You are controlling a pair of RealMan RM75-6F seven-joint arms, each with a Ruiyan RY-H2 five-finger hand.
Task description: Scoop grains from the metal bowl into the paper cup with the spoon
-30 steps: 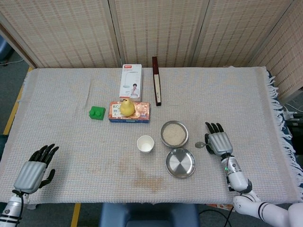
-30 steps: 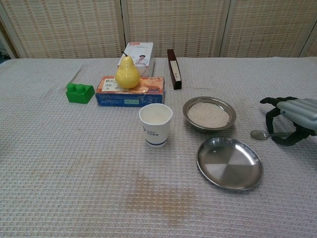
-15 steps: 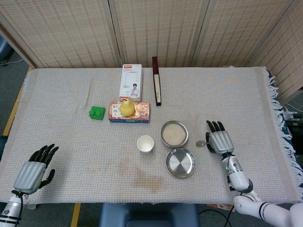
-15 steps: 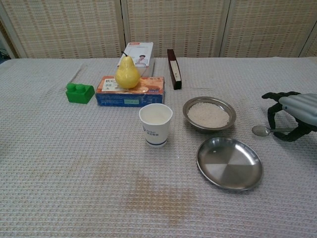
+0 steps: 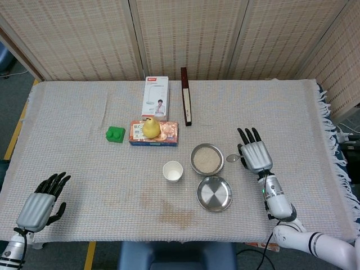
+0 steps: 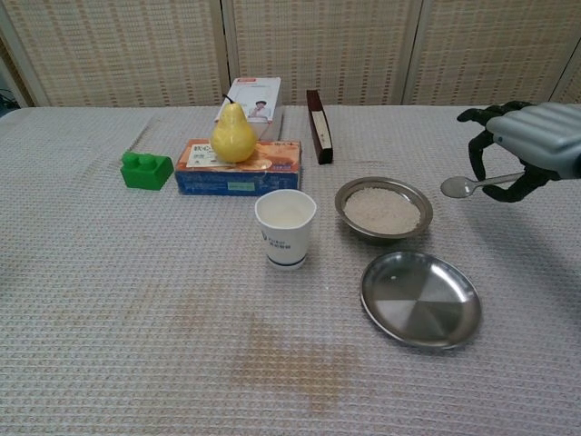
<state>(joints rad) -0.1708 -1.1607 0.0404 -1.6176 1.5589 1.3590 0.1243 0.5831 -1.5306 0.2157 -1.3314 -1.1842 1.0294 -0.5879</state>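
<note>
A metal bowl point(image 5: 207, 159) point(image 6: 383, 208) full of pale grains sits right of centre. Left of it and a little nearer stands the white paper cup point(image 5: 172, 171) point(image 6: 286, 228), upright. My right hand point(image 5: 256, 154) point(image 6: 529, 138) holds the metal spoon point(image 5: 232, 158) point(image 6: 468, 185) by its handle, lifted off the cloth, the spoon's bowl pointing left just right of the grain bowl's rim. My left hand point(image 5: 43, 202) is held open above the near left of the table, far from everything; the chest view does not show it.
An empty metal plate point(image 5: 214, 193) point(image 6: 420, 299) lies just in front of the grain bowl. Behind the cup are an orange box point(image 5: 153, 134) with a yellow pear point(image 6: 232, 133) on it, a green block point(image 5: 115, 134), a white carton point(image 5: 155, 97) and a dark slim box point(image 5: 185, 103).
My right hand has risen off the cloth with the spoon and moved up and left, bringing the spoon's bowl close to the grain bowl. The left hand has stayed put.
</note>
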